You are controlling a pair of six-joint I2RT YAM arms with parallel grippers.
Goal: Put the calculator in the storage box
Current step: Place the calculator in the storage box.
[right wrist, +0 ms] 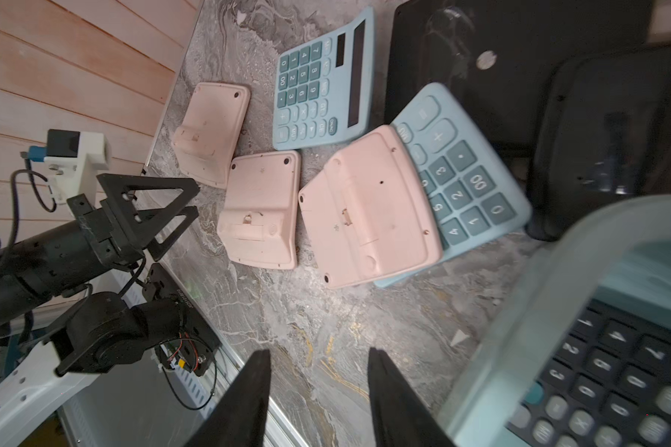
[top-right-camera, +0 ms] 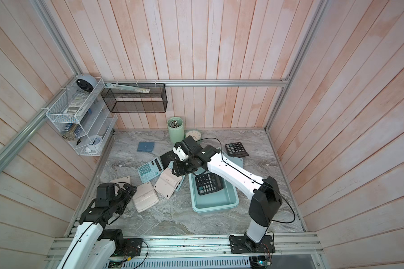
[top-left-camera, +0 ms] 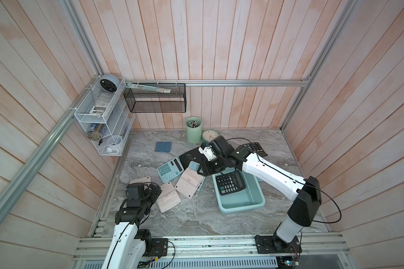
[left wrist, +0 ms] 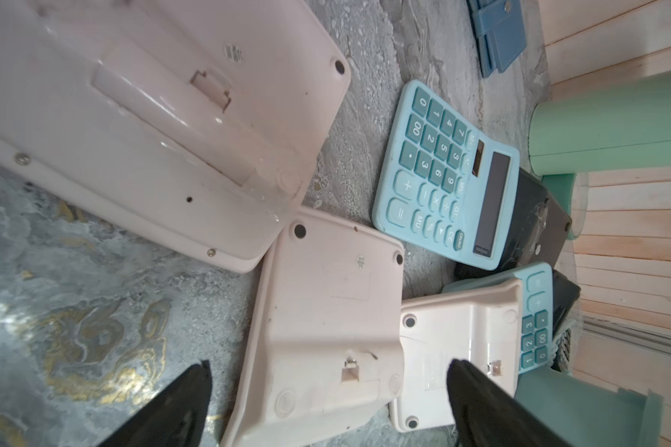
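The storage box (top-left-camera: 245,196) (top-right-camera: 221,199) is a light aqua tub right of centre, and a black calculator (top-left-camera: 230,184) (top-right-camera: 209,184) lies face up in its far half. My right gripper (top-left-camera: 204,168) (top-right-camera: 179,168) hangs open and empty just left of the box. In the right wrist view its fingers (right wrist: 256,387) stand apart over bare marble, with the box rim (right wrist: 551,278) and the black calculator (right wrist: 616,387) beside them. My left gripper (top-left-camera: 155,189) (left wrist: 330,371) is wide open above a face-down pink calculator (left wrist: 326,329) (top-left-camera: 168,200).
Left of the box lie further pink calculators (top-left-camera: 189,179) and blue calculators (top-left-camera: 169,171), partly overlapping. Another black calculator (top-left-camera: 254,149) sits at the back right. A green pen cup (top-left-camera: 193,130), a clock (top-left-camera: 209,135), a black mesh basket (top-left-camera: 155,97) and a white wire rack (top-left-camera: 103,116) stand behind.
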